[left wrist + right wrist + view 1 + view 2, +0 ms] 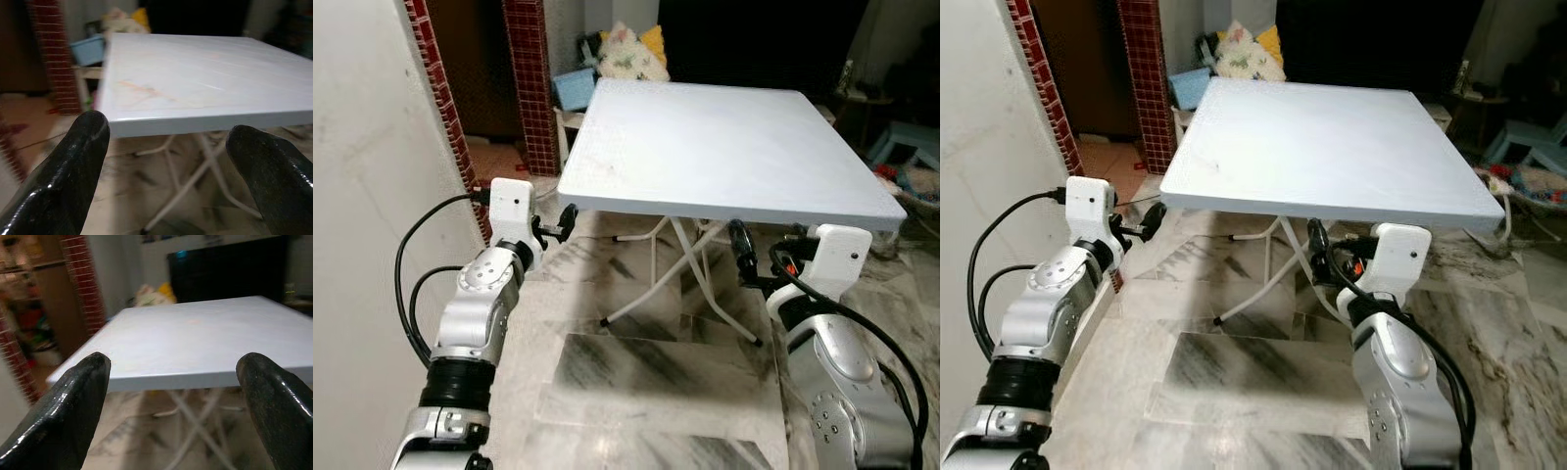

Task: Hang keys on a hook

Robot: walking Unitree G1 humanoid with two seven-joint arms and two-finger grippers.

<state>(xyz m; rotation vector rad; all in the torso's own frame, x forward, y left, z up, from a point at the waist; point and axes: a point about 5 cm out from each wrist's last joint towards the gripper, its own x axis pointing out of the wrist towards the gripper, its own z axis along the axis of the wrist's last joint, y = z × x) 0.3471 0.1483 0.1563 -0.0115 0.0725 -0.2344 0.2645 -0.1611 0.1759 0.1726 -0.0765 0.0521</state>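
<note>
1. A pale blue folding worktop [724, 137] stands on crossed white tube legs [680, 269] over a marbled stone floor [636, 372]; its top is bare, with faint reddish smudges near the near-left corner.
2. The near edge of the worktop runs straight across in front of both arms, and both pincers sit just short of that edge, above the level of the top.
3. The left pincer [555, 227] hangs just off the near-left corner of the worktop, its two black fingers [68, 171] spread wide apart with nothing between them (the wrist view looks straight across the top between them).
4. The right pincer [741, 257] is just short of the near edge of the worktop towards its right end, its fingers [63, 416] likewise spread wide and holding nothing.
5. Left of the worktop a white wall [372, 176] stands close beside the left arm, and a red-tiled pillar [530, 78] rises beyond the near-left corner; open floor lies under and before the worktop.
6. Beyond the far edge of the worktop sit a blue tub [573, 88] and a pile of soft things [631, 54].
7. No keys or hook can be made out from here.
</note>
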